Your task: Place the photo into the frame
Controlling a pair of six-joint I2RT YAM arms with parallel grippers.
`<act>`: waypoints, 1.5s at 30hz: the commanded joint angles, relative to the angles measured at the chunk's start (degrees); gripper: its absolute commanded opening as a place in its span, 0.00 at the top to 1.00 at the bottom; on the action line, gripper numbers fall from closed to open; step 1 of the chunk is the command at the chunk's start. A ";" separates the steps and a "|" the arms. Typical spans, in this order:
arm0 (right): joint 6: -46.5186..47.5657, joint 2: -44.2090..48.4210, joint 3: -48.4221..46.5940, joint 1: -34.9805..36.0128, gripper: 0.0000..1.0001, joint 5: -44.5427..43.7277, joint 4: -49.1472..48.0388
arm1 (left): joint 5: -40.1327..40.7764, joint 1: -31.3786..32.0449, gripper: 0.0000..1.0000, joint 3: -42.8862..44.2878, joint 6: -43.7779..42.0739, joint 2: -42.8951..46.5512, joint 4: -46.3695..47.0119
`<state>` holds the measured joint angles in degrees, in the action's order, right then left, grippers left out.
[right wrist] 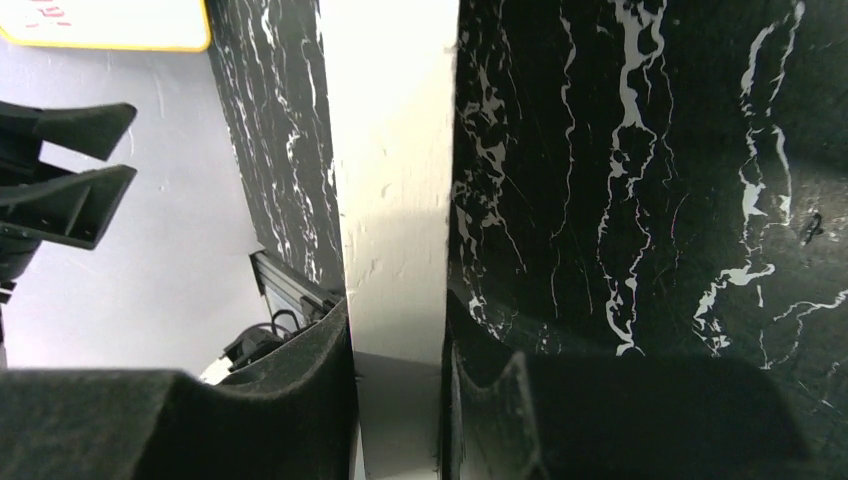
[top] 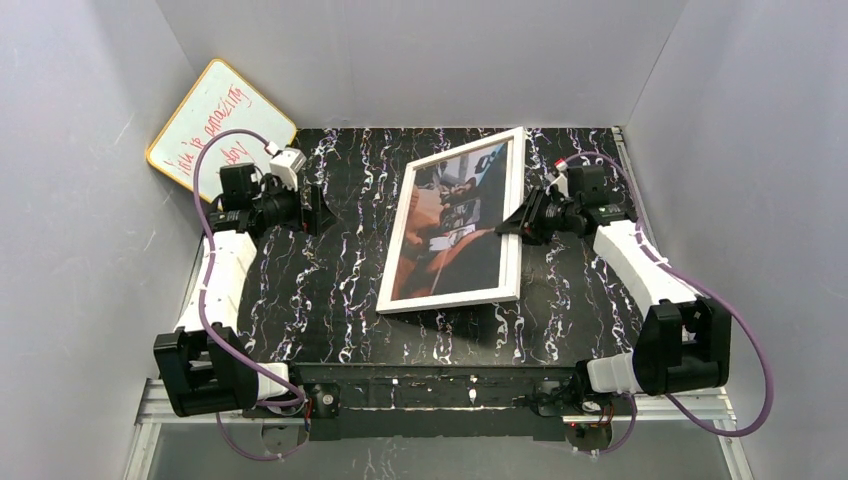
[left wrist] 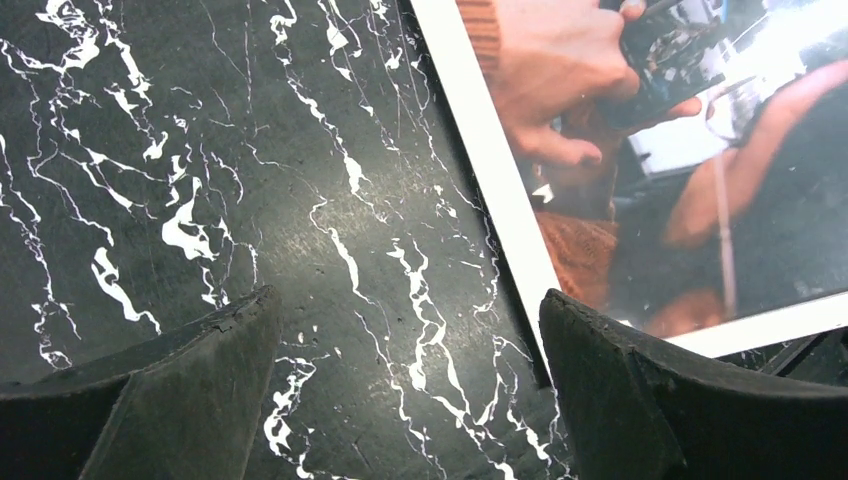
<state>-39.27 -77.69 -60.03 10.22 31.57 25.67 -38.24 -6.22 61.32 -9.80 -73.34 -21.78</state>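
The frame [top: 398, 245], white front up, lies in the middle of the black marble table, with its right side raised. The photo [top: 455, 225], dark with orange-red and white areas, shows inside its border. My right gripper [top: 514, 224] is shut on the frame's right edge; in the right wrist view the fingers [right wrist: 300, 390] clamp the white edge [right wrist: 395, 180]. My left gripper [top: 318, 210] is open and empty, left of the frame. In the left wrist view its fingers [left wrist: 180, 390] stand apart over bare table, next to the frame's white border [left wrist: 490, 160] and the photo [left wrist: 640, 150].
A yellow-rimmed whiteboard [top: 220, 125] with red writing leans in the back left corner; it also shows in the right wrist view [right wrist: 110, 25]. Grey walls close in the table on three sides. A metal rail [top: 400, 400] runs along the near edge.
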 commanded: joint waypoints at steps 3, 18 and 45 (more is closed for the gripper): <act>5.23 0.17 9.12 0.08 0.82 4.39 -14.62 | 2.27 -0.20 0.02 -4.42 -1.51 -0.54 5.92; 11.55 -13.99 14.45 -0.39 0.52 -2.08 -21.75 | 7.52 -0.22 0.02 -15.17 0.56 -1.87 17.72; 26.50 -11.53 14.90 -0.78 0.01 -62.74 -28.17 | 22.87 3.80 0.02 -35.56 12.05 -9.41 55.76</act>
<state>-18.00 -84.36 -43.53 9.80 -22.57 1.10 -22.22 -4.75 27.81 1.23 -80.49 20.03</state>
